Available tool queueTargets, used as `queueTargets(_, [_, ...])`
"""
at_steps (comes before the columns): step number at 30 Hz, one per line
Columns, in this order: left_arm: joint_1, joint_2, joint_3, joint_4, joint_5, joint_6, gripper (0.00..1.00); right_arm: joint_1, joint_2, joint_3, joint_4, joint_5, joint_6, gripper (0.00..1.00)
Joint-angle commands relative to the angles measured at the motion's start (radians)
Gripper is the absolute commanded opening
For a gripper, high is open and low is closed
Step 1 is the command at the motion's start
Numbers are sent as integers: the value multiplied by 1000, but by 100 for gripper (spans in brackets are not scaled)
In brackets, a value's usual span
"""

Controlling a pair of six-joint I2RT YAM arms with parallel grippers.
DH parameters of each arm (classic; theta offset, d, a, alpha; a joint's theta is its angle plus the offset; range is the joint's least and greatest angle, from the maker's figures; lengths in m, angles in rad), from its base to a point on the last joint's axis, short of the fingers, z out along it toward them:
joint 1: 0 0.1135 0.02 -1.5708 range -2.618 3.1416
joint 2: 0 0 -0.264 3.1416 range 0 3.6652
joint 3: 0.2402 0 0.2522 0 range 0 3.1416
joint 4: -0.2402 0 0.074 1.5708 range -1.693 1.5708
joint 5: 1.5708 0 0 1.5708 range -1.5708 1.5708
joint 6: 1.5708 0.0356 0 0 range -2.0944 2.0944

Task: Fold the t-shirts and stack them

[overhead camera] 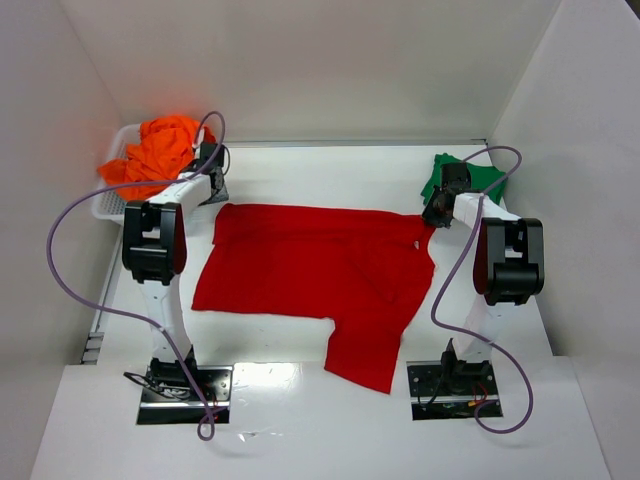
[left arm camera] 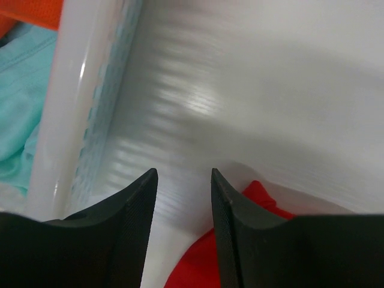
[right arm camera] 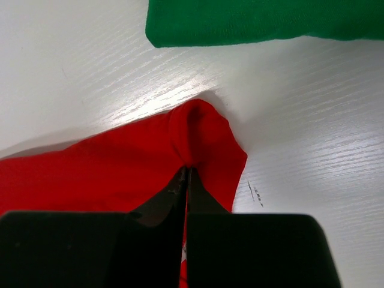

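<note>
**Red shirt spread flat, right tool pinching its corner**

At far left a white basket [overhead camera: 108, 205] holds a bunched orange shirt [overhead camera: 160, 150] and, in the left wrist view, a teal shirt [left arm camera: 18, 90]. Just beside the basket the left tool [left arm camera: 184, 180] hangs over the white surface [overhead camera: 300, 180], jaws parted with nothing between them. The red shirt [overhead camera: 310, 270] lies spread across the middle of the surface, one part trailing toward the near edge. At its far right corner the right tool [right arm camera: 187, 174] is closed tight on a small fold of the red cloth. A green shirt [right arm camera: 264, 21] lies just beyond, not touching it.
</note>
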Motion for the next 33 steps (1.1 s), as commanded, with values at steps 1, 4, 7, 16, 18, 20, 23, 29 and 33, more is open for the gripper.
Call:
queueTargets(1, [-21, -97, -19, 114, 113, 62, 49, -4, -13, 1, 15, 1, -4, 0])
queueTargets(4, [-21, -107, -19, 134, 219, 120, 49, -4, -13, 1, 15, 1, -4, 0])
queueTargets(7, [-30, -117, -10, 94, 261, 181, 52, -4, -13, 1, 15, 1, -4, 0])
queueTargets(16, [-30, -87, -49, 51, 222, 277, 52, -4, -13, 1, 24, -9, -4, 0])
queueTargets(18, [-30, -58, -38, 51, 207, 300, 52, -4, -13, 1, 24, -9, -4, 0])
queueTargets(20, [-30, -44, -27, 42, 216, 310, 51, -4, -13, 1, 24, -9, -4, 0])
queueTargets(23, [-30, -16, -4, 42, 230, 310, 50, -4, -4, 1, 24, -9, -4, 0])
queueTargets(29, [-30, 14, 5, 31, 227, 310, 47, -4, -4, 1, 24, -9, -4, 0])
queueTargets(33, [-21, 14, 5, 31, 190, 292, 40, -4, 6, 1, 24, -9, -4, 0])
